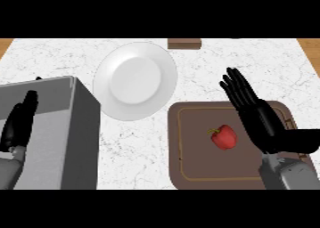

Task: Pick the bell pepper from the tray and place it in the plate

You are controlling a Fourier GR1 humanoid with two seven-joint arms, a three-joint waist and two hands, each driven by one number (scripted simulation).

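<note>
A red bell pepper (223,136) with a green stem lies in the middle of the brown tray (195,169). The white plate (136,81) stands up and to the left of the tray, its lower edge close to the tray's top left corner. My right hand (257,115) is open, fingers straight and pointing up, over the tray's right side, just right of the pepper and apart from it. Edge-on at the far left, my left hand (18,122) stays open, fingers up, over the grey box.
A large grey box (60,133) fills the left side of the marble counter (136,147), right beside the plate. A small brown block (184,43) sits at the counter's far edge. Wooden floor shows at both top corners.
</note>
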